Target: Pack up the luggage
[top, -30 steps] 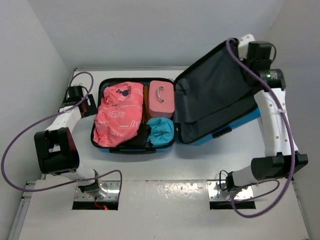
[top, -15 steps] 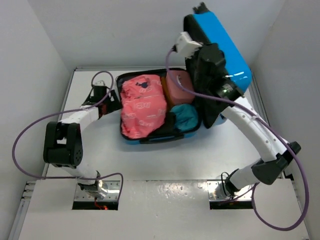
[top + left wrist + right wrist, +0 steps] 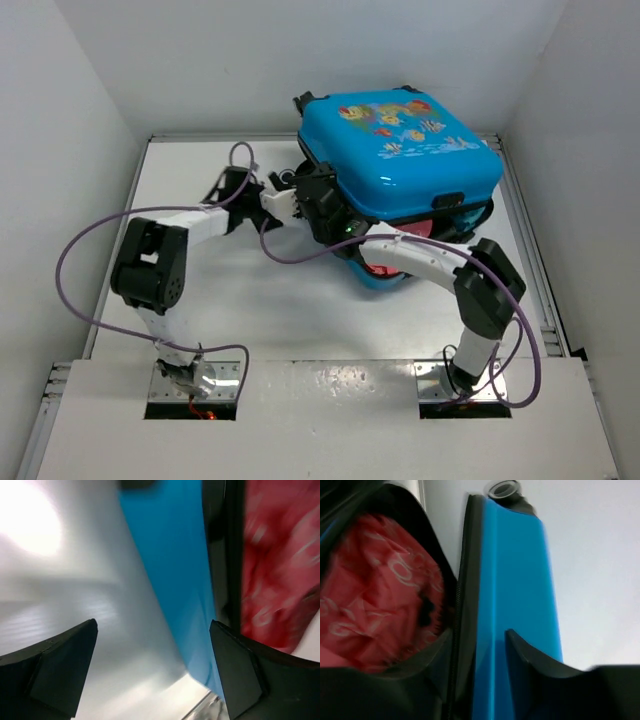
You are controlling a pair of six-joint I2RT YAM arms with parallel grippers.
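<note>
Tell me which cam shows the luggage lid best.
Top external: the whole blue lid with its fish prints, folded down but not fully shut. Both wrist views are blurred close-ups: only a strip of blue shell and black trim beside red cloth.

The left pincer (image 3: 152,625) stands wide apart, its two dark fingers (image 3: 55,670) filling the lower corners of the view. Ahead of the left finger lies bare white worktop (image 3: 65,585) with a bright glare. The blue shell of the luggage (image 3: 170,555) runs ahead of the gap toward the right finger, edged by black trim (image 3: 225,545). Past the trim shows blurred red fabric (image 3: 280,565). Whether the right finger touches the shell cannot be told.
</note>
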